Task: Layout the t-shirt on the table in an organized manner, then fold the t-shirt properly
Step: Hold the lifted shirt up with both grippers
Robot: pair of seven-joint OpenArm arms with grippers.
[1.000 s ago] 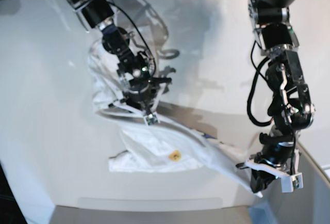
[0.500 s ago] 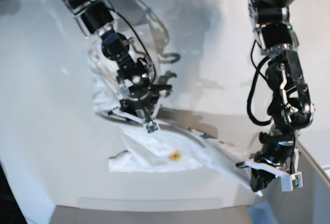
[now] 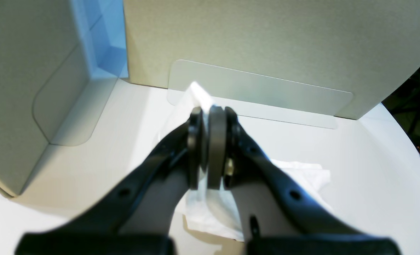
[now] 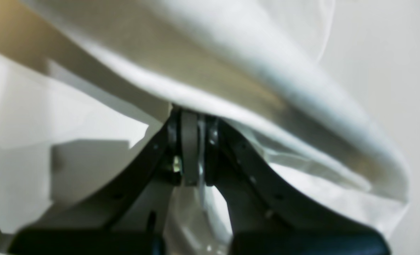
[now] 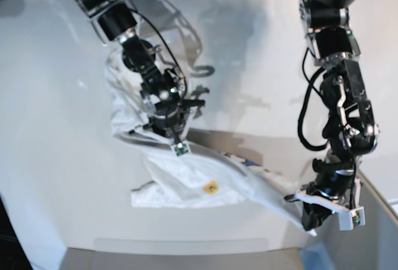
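The white t-shirt (image 5: 186, 186) lies crumpled on the table (image 5: 50, 96), stretched from centre left to lower right. A small yellow-orange label (image 5: 211, 187) shows on it, and a bit of blue print (image 5: 250, 163) peeks from a fold. My right gripper (image 5: 175, 144) is on the shirt's upper part; in the right wrist view the right gripper (image 4: 192, 118) has its jaws pressed together on cloth, with the t-shirt (image 4: 266, 81) draped above. My left gripper (image 5: 311, 219) holds the shirt's lower right corner; in the left wrist view the left gripper (image 3: 207, 112) pinches a white tip of the t-shirt (image 3: 199, 92).
A grey box-like corner piece (image 5: 376, 232) stands at the lower right, close to my left arm. Its grey walls (image 3: 266, 39) fill the far side of the left wrist view. The table's curved edge (image 5: 37, 220) runs along the lower left.
My right gripper's jaws have shut on the shirt's upper fold, and the arm has shifted slightly. The left arm and the corner it holds have stayed put.
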